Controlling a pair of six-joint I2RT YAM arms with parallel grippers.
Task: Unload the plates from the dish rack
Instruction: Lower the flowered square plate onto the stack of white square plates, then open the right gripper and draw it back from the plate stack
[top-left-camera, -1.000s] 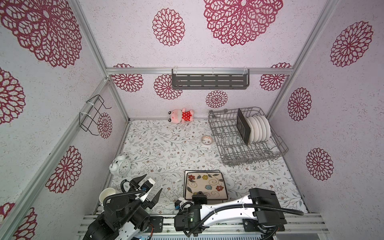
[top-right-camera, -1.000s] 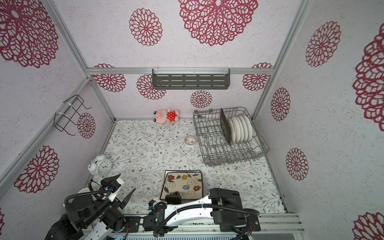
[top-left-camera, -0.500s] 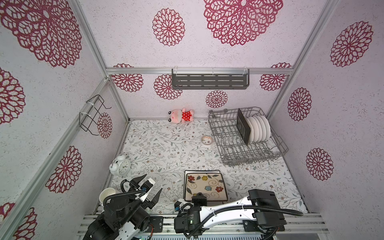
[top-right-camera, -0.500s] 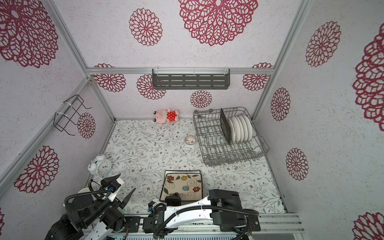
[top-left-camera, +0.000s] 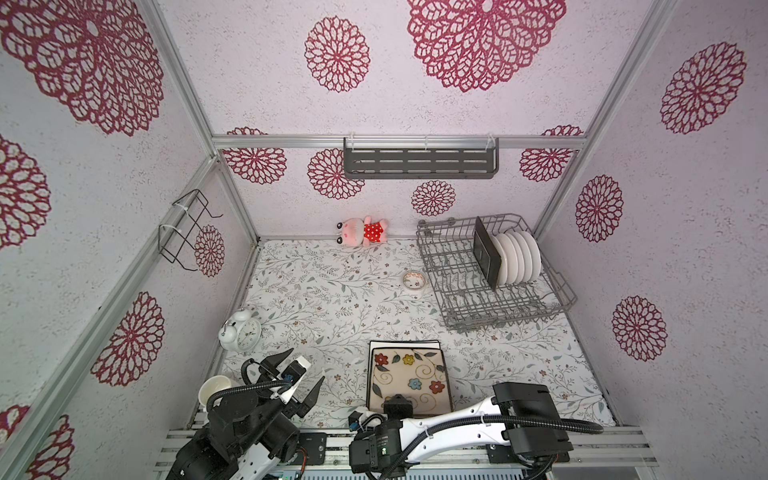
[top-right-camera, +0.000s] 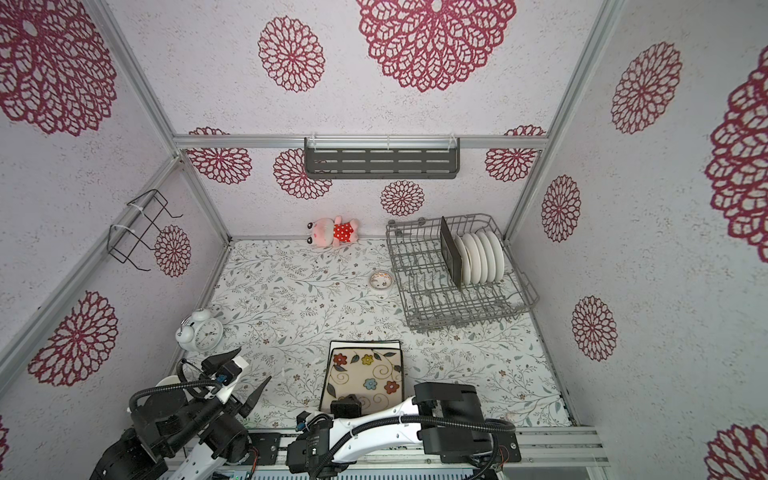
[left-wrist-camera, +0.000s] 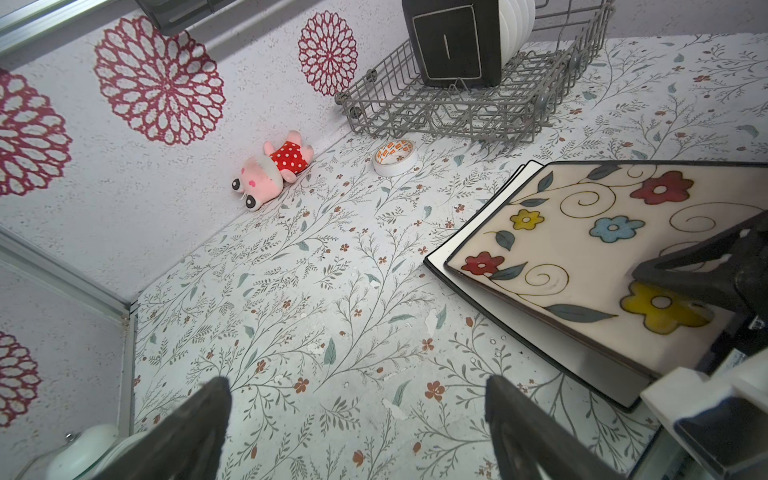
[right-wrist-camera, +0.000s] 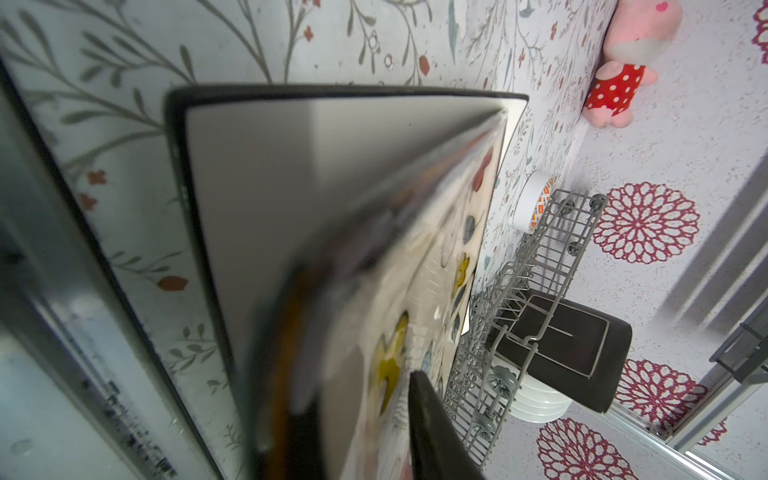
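In both top views the right gripper (top-left-camera: 397, 405) sits at the near edge of the flowered plate (top-left-camera: 409, 380), still tilted on the unloading stack. Far ahead, the dish rack (top-left-camera: 457, 274) props 1 black plate (top-left-camera: 484, 253) and round white plates (top-left-camera: 521, 259) upright between tines.

Left wrist view: the left gripper (left-wrist-camera: 356, 380) gapes empty, waiting beside the stack.

Right wrist view: the flowered rim, over a white square plate (right-wrist-camera: 270, 174), runs between the jaws. Pinched or freed, I cannot tell.
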